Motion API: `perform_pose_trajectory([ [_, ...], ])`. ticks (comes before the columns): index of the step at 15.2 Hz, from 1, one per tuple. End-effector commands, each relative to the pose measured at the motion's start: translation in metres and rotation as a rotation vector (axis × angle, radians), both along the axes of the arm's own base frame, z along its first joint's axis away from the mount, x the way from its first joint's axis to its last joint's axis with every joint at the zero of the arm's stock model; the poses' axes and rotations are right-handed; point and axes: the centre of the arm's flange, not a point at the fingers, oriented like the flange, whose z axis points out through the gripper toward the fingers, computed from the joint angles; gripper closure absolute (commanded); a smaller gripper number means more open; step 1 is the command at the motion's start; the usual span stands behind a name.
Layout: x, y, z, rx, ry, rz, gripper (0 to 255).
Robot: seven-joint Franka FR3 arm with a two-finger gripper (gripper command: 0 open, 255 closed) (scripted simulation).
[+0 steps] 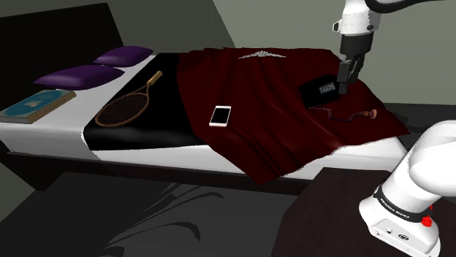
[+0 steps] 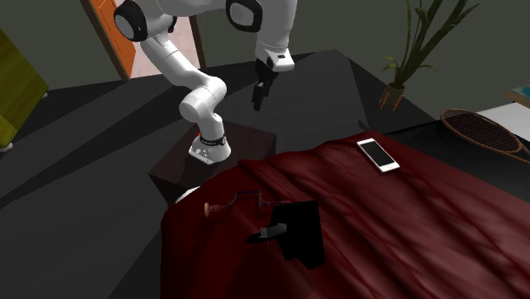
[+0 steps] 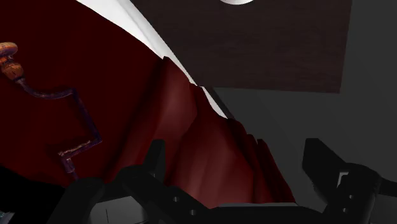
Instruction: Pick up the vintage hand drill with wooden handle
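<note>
Over the blanket's (image 1: 256,95) edge, open gripper (image 3: 235,146) points down

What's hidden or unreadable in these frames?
Wrist view: the hand drill has its lower end behind the gripper.
Second exterior view: the racket is cut by the right edge.
Shoulder view: the black box has a label too small to read, one corner behind the gripper.

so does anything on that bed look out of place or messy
Yes: the dark red blanket is rumpled and hangs over a corner of the bed. A hand drill lies on it near that corner, odd for a bed, as are the racket and phone.
</note>
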Motion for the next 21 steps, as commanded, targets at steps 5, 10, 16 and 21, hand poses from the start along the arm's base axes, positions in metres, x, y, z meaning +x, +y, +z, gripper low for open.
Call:
perform_pose_trajectory([
  [5,0.013,-0.035,-0.034,-0.012,-0.024,-0.021,0],
  [10,0.029,-0.080,-0.075,-0.027,-0.054,-0.047,0],
  [16,0.049,-0.135,-0.124,-0.044,-0.090,-0.079,0],
  [21,0.065,-0.182,-0.163,-0.059,-0.120,-0.105,0],
])
